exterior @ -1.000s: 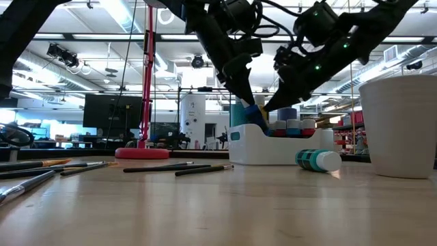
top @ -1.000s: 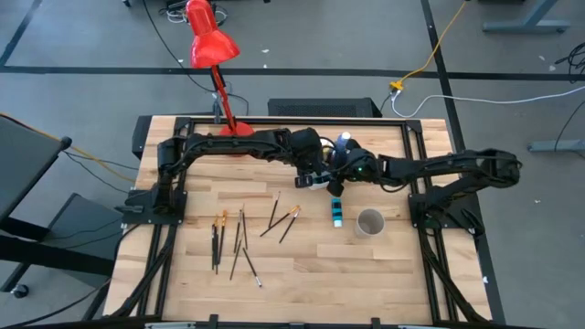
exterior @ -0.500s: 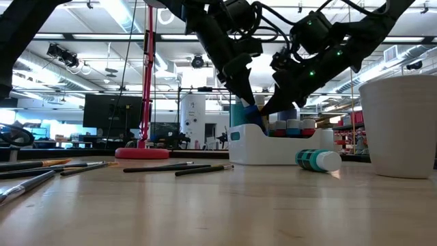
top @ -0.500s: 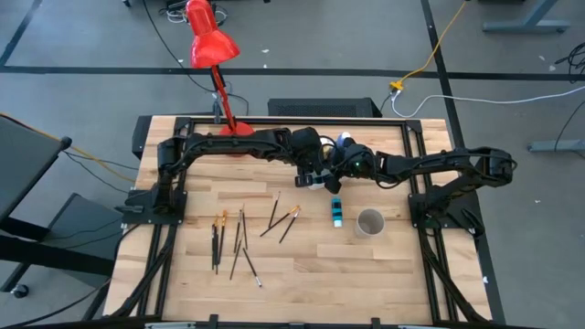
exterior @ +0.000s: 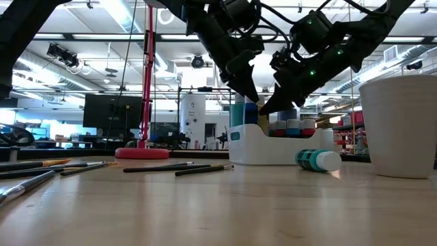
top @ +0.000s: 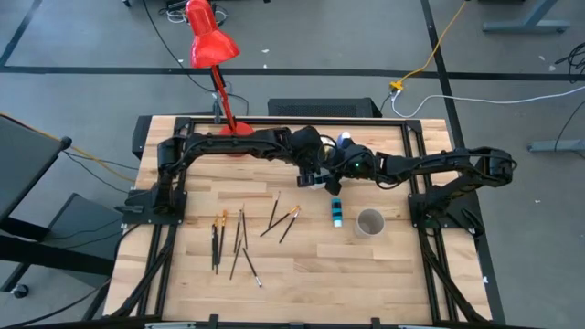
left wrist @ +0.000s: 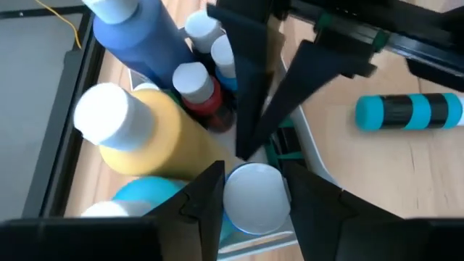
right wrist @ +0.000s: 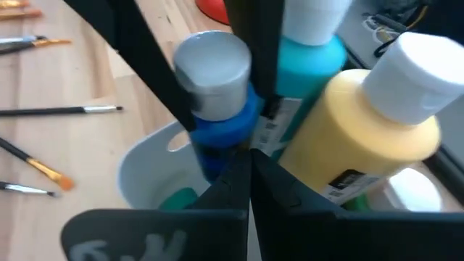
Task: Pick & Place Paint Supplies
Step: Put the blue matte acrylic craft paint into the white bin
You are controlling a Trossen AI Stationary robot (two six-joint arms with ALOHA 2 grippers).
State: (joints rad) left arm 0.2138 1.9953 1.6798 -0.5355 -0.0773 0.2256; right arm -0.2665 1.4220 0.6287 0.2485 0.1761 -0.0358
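Since a second ago the right gripper (top: 334, 171) has slid in closer to the left gripper (top: 315, 174), and both now crowd over the white plastic caddy (exterior: 273, 147) at the far middle of the table; nothing else has shifted. The left gripper's fingers (left wrist: 210, 190) stand spread on either side of a white-capped small blue paint bottle (left wrist: 250, 197) inside the caddy, clamped on it. The right gripper's fingers (right wrist: 250, 181) meet with no gap, holding nothing, wedged among the bottles beside a tall yellow bottle (right wrist: 370, 138). Just nearer the front than both grippers, a teal-and-black striped bottle (top: 337, 213) lies on its side on the wood, beside a white cup (top: 370, 222). Farther toward the left arm's side, the thin black and brown brushes (top: 239, 236) lie scattered. So the bottles seem mostly gathered, while the brushes and the fallen bottle remain.
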